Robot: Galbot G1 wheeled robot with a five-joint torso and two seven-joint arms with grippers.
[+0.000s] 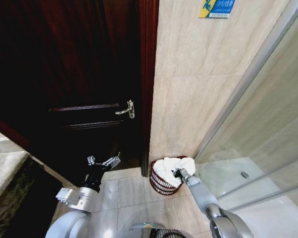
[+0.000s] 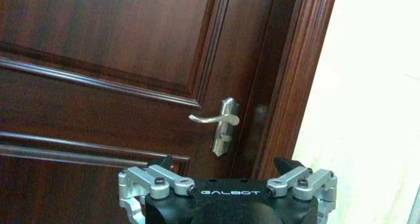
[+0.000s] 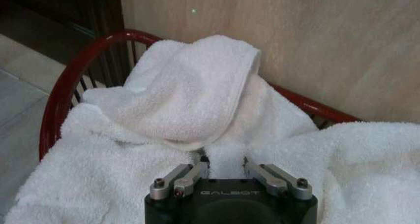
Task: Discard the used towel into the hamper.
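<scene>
The white towel [image 1: 170, 166] lies bunched in the low reddish-brown hamper [image 1: 160, 188], which stands on the floor against the beige wall. In the right wrist view the towel [image 3: 190, 101] piles over the hamper's red rim [image 3: 66, 81] and drapes past it. My right gripper [image 1: 177, 173] is at the top of the pile. Its jaws stand narrow with a fold of towel pinched between them [image 3: 225, 162]. My left gripper [image 1: 103, 161] hangs open in the air in front of the dark door, with nothing between its fingers [image 2: 226, 166].
A dark wooden door with a silver lever handle [image 1: 126, 110] [image 2: 220, 120] stands left of the hamper. A glass shower partition [image 1: 258, 124] runs along the right, with the shower floor drain [image 1: 244, 174] behind it. Pale floor tiles [image 1: 134, 198] lie in front.
</scene>
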